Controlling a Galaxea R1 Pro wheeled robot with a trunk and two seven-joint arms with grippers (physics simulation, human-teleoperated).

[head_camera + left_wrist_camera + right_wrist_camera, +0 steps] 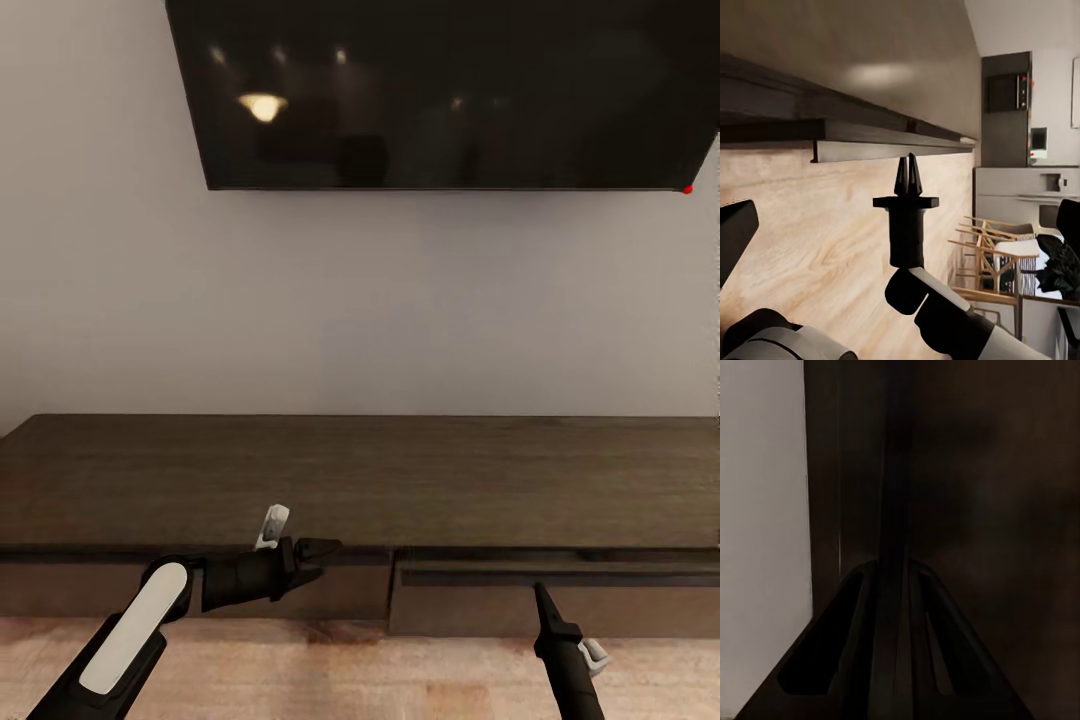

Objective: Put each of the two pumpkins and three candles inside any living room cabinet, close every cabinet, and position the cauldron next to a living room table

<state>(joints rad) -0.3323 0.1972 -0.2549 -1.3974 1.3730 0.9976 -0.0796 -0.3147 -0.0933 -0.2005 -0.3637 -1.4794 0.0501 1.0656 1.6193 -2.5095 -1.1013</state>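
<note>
2 dark-brown wood-grain cabinet (360, 480) drawers, right one ajar; right gripper (541, 592) slightly open.

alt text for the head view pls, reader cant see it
Both grippers reach toward the long dark-brown cabinet: the right gripper points at the slightly pulled-out right drawer, the left gripper lies at the left drawer front. A dark TV hangs above.
</note>
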